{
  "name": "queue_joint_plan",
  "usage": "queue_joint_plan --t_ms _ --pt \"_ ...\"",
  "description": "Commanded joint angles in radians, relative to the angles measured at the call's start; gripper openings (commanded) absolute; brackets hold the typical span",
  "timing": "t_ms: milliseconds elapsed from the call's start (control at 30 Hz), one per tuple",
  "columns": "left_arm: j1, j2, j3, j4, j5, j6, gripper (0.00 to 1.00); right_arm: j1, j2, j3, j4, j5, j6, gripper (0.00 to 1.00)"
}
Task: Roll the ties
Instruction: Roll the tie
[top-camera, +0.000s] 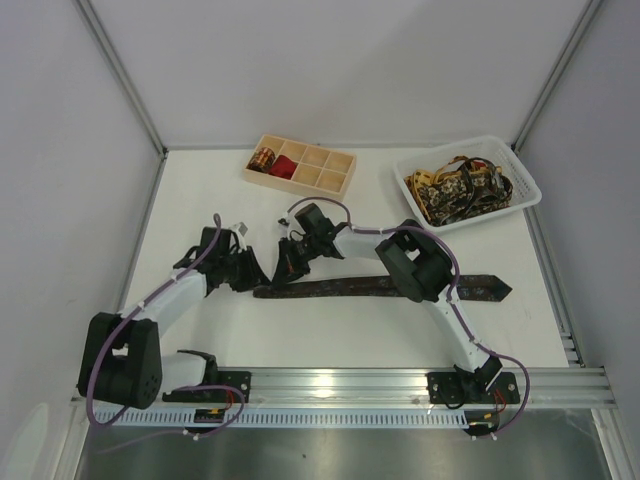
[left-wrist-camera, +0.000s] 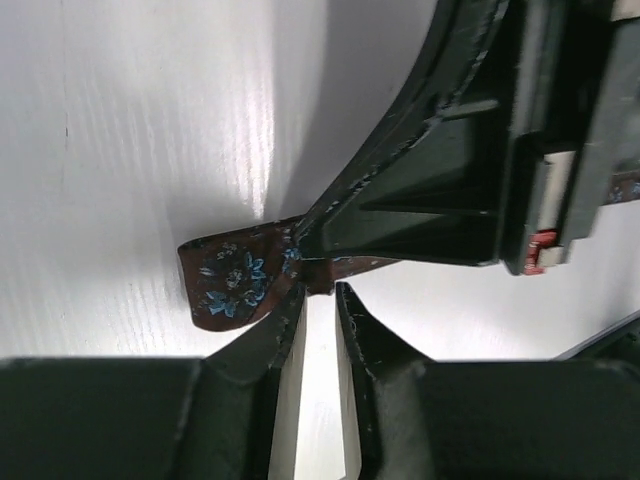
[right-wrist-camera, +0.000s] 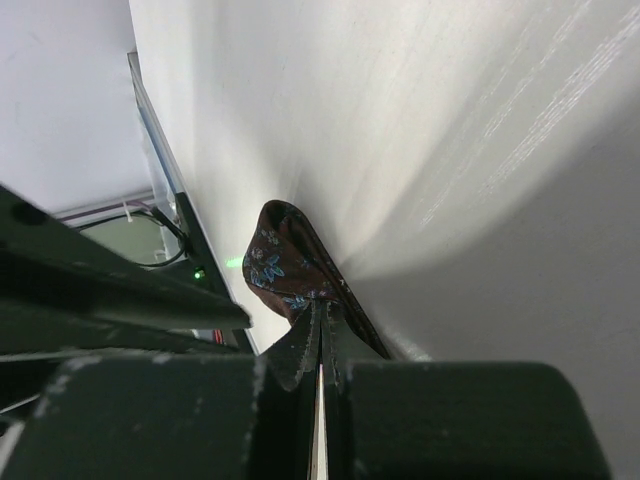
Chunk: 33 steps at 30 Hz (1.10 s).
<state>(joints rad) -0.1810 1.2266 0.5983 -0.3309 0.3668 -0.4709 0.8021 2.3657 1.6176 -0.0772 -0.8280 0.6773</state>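
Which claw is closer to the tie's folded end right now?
Right. The right claw is shut on the folded tie, pinching it. The left claw sits just beside the fold, its jaws slightly apart at the fold's edge.

Bright overhead light — wrist foregrounds dark, seemingly blurred

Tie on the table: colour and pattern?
Dark brown tie with small blue flowers; clearest in the left wrist view.

The tie (left-wrist-camera: 232, 280) is dark brown with small blue flowers; the basket (top-camera: 452, 150) is white, its ties (top-camera: 455, 190) gold-and-black patterned.
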Motion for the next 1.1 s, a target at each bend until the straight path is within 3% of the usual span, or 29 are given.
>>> queue_joint_plan --t_ms 0,300,667,1067 --pt "-0.002 0.031 -0.012 0.024 -0.014 -0.014 0.22 0.006 -0.042 -0.018 -0.022 0.035 -0.035 0.0" --pt "-0.002 0.065 -0.038 0.035 -0.071 -0.015 0.21 0.002 -0.06 -0.012 -0.036 0.035 -0.045 0.0" --pt "-0.002 0.103 -0.066 0.081 -0.054 -0.029 0.2 0.011 -0.125 -0.012 -0.033 0.038 -0.03 0.0" --pt "-0.002 0.085 -0.063 0.072 -0.055 -0.028 0.2 0.028 -0.092 -0.07 0.008 0.05 -0.021 0.0"
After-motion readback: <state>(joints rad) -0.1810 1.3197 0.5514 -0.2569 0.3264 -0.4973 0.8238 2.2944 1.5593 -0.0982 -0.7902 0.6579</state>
